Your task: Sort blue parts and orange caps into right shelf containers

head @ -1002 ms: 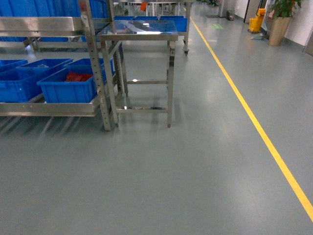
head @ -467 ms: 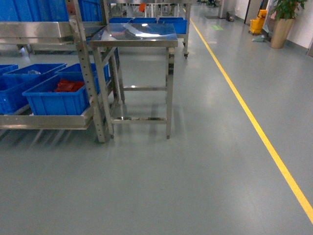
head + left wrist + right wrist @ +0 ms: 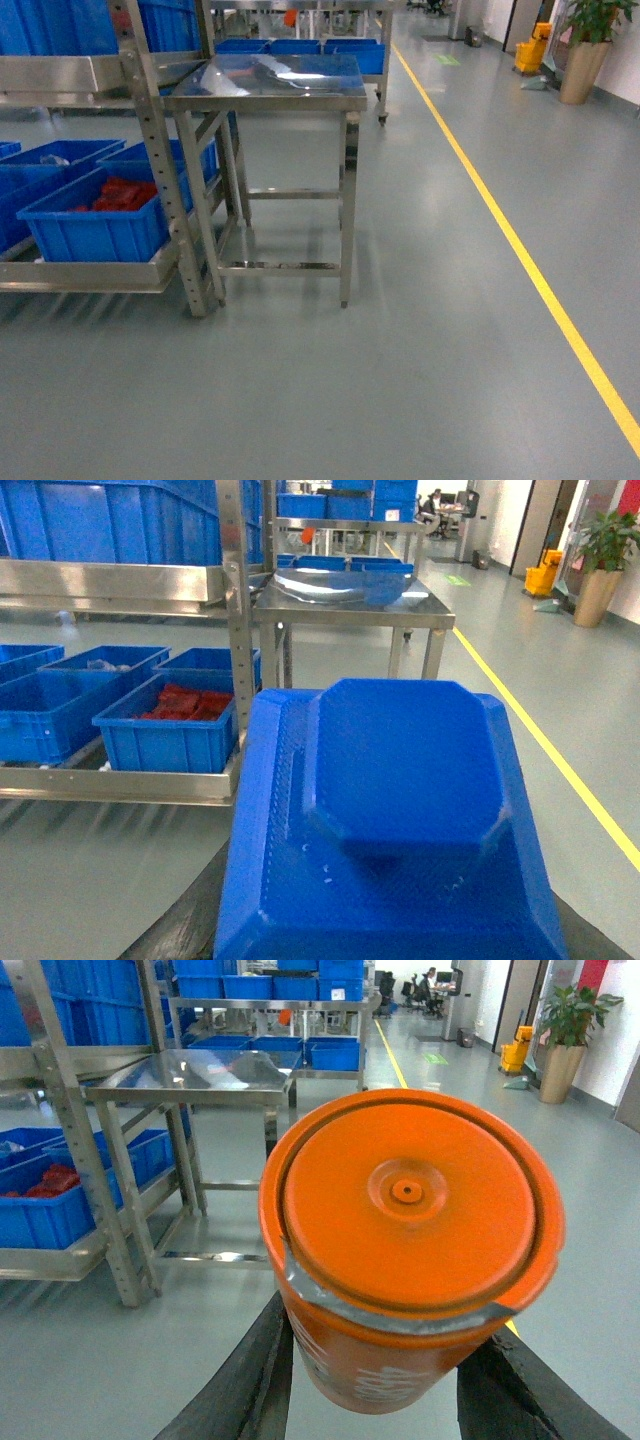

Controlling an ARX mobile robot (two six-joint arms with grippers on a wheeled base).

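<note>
A thick blue part with cut corners fills the left wrist view. My left gripper is shut on it, and only the dark edges of its fingers show beneath. In the right wrist view an orange cap, round and tub-like, sits clamped between the dark fingers of my right gripper. The shelf stands at the left of the head view. Its lower level carries the blue containers, the nearest holding red pieces. Neither gripper appears in the head view.
A stainless-steel table stands beside the shelf's right post. Behind it are more blue crates. A yellow floor line runs along the right, with a potted plant and a yellow mop bucket at the far right.
In the head view the shelf and the steel table have grown larger and slid down and left, so the base has rolled closer to them.
</note>
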